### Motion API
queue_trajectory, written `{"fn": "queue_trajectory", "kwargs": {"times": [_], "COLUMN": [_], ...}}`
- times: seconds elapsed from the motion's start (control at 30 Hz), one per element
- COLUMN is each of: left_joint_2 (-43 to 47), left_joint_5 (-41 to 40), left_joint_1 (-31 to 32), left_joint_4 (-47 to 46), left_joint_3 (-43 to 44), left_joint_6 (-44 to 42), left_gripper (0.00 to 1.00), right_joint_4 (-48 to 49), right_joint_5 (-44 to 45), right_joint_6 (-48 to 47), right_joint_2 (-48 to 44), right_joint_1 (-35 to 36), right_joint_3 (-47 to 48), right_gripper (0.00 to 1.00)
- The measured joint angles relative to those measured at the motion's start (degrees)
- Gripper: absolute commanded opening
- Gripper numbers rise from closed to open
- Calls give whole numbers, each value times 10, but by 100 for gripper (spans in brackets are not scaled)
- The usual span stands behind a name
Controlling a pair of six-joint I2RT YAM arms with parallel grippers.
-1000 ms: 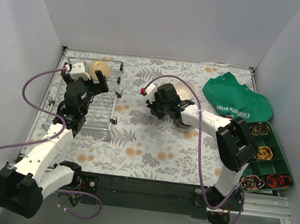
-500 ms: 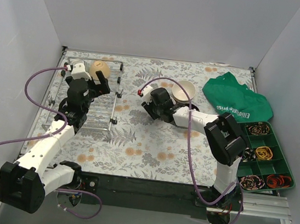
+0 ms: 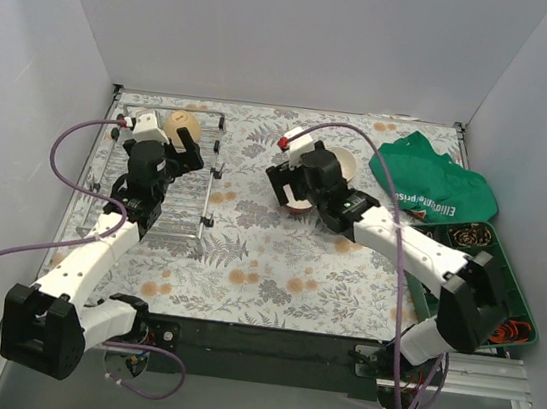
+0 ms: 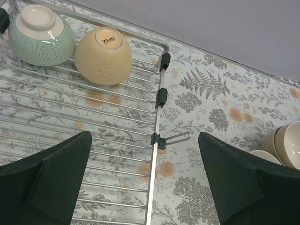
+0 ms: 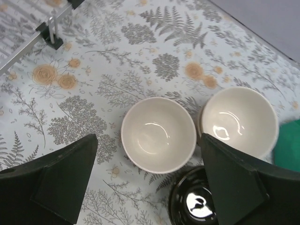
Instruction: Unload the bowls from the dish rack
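Note:
The wire dish rack [image 3: 157,204] lies at the left. At its far end rest two upside-down bowls: a tan bowl [image 4: 103,55] and a mint bowl [image 4: 41,33]. My left gripper [image 4: 145,173] hovers open over the rack's right rim [image 4: 157,126], short of the tan bowl [image 3: 183,128], holding nothing. My right gripper [image 5: 147,180] hangs open above an upright cream bowl [image 5: 158,134] on the floral cloth. The fingers [image 5: 56,180] stand clear of this bowl on both sides. Beside it are a second cream bowl [image 5: 238,121] and a black bowl [image 5: 197,199].
A crumpled green shirt [image 3: 432,190] lies at the back right. A green compartment tray [image 3: 485,283] of small items sits along the right edge. White walls enclose the table. The unloaded bowls [image 4: 286,147] show at the left wrist view's right edge.
My right gripper has opened and let go of the cream bowl, which now stands on the cloth; the arm lifted and swung back. The left arm sank slightly toward the rack.

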State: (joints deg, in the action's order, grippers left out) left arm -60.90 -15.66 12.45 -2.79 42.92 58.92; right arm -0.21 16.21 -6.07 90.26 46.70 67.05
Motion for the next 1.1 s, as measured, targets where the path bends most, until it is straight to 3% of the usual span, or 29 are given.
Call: {"fn": "queue_trajectory", "kwargs": {"times": [0.2,0.37,0.6,0.83,1.1], "left_joint_2": [-52,-124,-254,-372,-448], "left_joint_5": [17,62,96,92,92], "left_joint_1": [-24,-84,-151,-157,-165], "left_joint_4": [16,28,10,-17,-55], "left_joint_3": [28,73,137,212,256], "left_joint_6": [41,104,178,194,198], "left_gripper": [98,98,98,98,98], "right_joint_4": [-4,-14,-12,10,20], "right_joint_5": [58,79,66,46,24], "right_joint_6": [47,69,78,78,77], "right_joint_2": [-139,-200,-233,-251,-252], "right_joint_1": [-22,-37,-41,-44,-46], "right_joint_3": [-88,-172,-231,-249,-256], "right_gripper": [99,98,99,99,98]}}
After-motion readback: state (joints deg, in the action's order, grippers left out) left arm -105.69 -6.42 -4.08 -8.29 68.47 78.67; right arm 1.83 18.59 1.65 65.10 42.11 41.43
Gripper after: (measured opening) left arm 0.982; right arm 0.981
